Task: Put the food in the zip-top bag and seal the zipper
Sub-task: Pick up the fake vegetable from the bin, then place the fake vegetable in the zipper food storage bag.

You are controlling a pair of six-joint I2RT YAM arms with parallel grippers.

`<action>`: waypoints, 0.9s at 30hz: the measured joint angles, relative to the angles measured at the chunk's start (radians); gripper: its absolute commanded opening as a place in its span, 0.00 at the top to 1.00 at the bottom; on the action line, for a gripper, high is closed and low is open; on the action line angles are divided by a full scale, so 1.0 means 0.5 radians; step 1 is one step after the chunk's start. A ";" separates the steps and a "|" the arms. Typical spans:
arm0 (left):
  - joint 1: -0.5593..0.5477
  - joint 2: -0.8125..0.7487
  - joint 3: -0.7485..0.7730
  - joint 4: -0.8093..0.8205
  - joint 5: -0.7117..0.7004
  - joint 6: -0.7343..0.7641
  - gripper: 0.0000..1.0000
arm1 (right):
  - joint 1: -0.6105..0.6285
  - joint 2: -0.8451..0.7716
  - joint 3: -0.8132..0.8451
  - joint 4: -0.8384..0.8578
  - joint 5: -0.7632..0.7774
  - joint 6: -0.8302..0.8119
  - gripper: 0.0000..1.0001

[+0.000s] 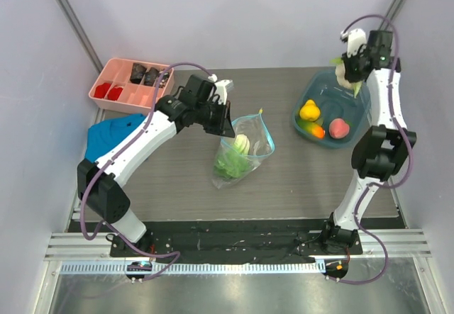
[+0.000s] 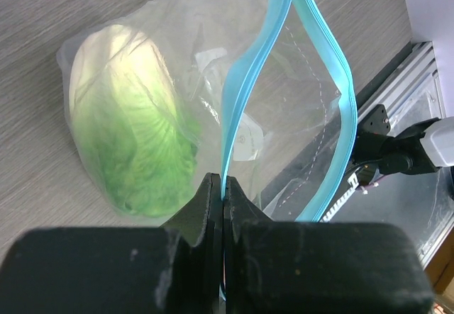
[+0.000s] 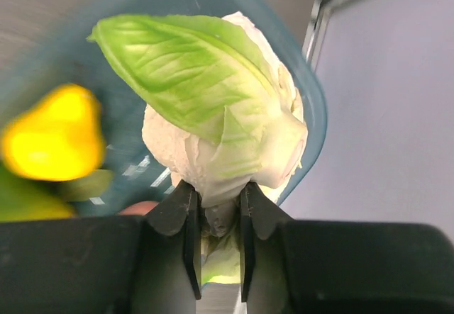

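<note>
With the left end effector [image 2: 223, 186] pinching the zipper [image 2: 245, 73], the right end effector [image 3: 216, 200] should lower its pinched cauliflower [image 3: 227, 137] into the mid-frame zip-top bag [image 1: 259, 141].

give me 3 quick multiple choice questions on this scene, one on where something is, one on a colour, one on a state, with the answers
1. Where is the green cabbage?
A in the bag
B on the blue cloth
C in the pink tray

2. What colour is the bag's zipper?
A red
B light blue
C yellow

3. What state is the right gripper in?
A open and empty
B shut on the bag
C shut on a leafy vegetable

Answers:
1 A: the green cabbage shows through the bag's clear film.
2 B: the strip along the mouth is light blue.
3 C: the fingers pinch the leafy vegetable at its base, over the bowl.
</note>
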 measured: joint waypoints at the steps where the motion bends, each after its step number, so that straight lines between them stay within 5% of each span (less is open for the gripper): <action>1: 0.000 -0.001 -0.004 0.005 0.000 -0.002 1.00 | 0.000 -0.053 0.086 -0.085 -0.087 0.057 0.99; 7: 0.000 -0.024 -0.052 0.065 0.001 -0.041 1.00 | 0.008 -0.500 0.296 -0.438 -0.766 0.531 0.99; 14: 0.001 -0.089 -0.131 0.163 0.024 -0.089 1.00 | 0.381 -1.389 -0.701 -0.027 -1.540 1.624 0.99; 19: 0.001 -0.150 -0.186 0.226 0.037 -0.101 1.00 | 0.832 -1.526 -1.144 0.173 -1.691 2.055 0.99; 27: 0.001 -0.163 -0.208 0.259 0.056 -0.119 1.00 | 1.012 -1.462 -1.440 0.175 -1.614 2.213 0.99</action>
